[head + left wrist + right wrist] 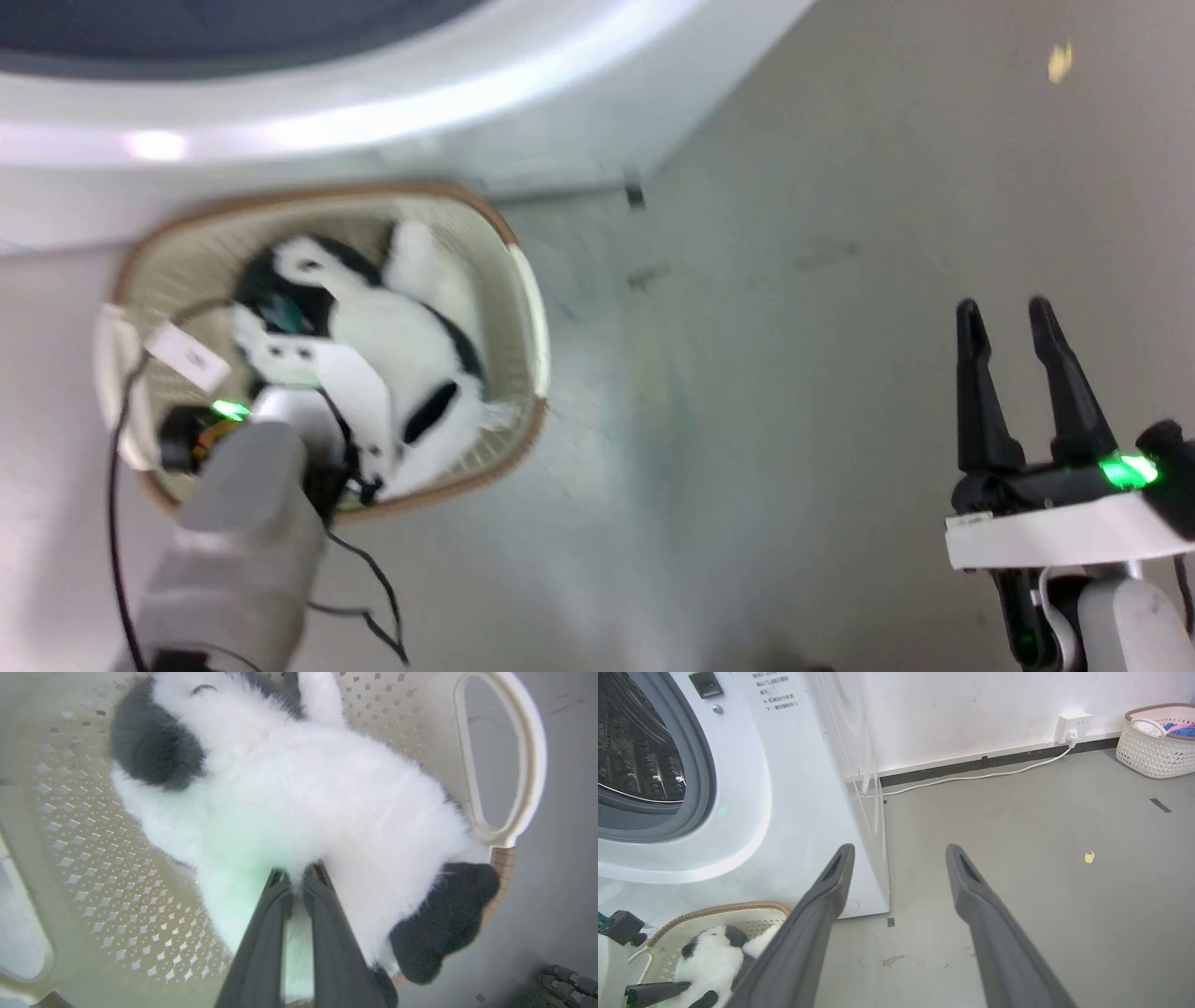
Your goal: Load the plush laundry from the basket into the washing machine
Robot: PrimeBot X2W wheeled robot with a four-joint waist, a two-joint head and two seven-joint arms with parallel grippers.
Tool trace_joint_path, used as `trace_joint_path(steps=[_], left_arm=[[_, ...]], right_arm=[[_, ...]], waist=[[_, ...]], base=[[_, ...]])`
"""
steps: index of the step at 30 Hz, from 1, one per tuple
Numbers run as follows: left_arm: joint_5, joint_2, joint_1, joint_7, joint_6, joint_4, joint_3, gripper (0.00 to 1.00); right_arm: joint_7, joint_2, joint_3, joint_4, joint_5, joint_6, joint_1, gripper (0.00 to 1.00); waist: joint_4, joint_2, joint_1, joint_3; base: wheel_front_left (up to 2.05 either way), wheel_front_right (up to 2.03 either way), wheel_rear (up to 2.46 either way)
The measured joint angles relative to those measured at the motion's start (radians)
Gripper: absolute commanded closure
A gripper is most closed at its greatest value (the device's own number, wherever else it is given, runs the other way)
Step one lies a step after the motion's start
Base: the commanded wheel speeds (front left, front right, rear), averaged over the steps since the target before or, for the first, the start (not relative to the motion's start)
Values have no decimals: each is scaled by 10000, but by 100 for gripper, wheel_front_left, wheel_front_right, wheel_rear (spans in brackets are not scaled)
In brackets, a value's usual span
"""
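Left gripper [296, 877] jaws pinch nearly closed on plush toy [303, 788] fur, right gripper [1013, 317] jaws spread, empty; thin fur hold may slip on lifting.

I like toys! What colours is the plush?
Fluffy plush toy: white with black patches; left wrist view.

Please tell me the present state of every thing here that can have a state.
left gripper, shut on the plush laundry.
right gripper, open, empty.
plush laundry, lying in the basket.
basket, on the floor before the washing machine.
washing machine, drum exposed.
wall plug, plugged in.
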Motion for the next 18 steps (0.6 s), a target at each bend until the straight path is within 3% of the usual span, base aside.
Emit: trace_joint_path(steps=[7, 18], left_arm=[[-537, -537, 1047, -1854, -456, 125, 136, 100], [-1181, -773, 2403, -3935, -635, -761, -288, 100]], right_arm=[[0, 0, -213, 4, -408, 0, 654, 0], [0, 2, -263, 184, -738, 0, 1300, 0]], waist=[[644, 0, -2, -1771], [1624, 0, -3, -3824]], base=[[0, 0, 0], [0, 0, 0]])
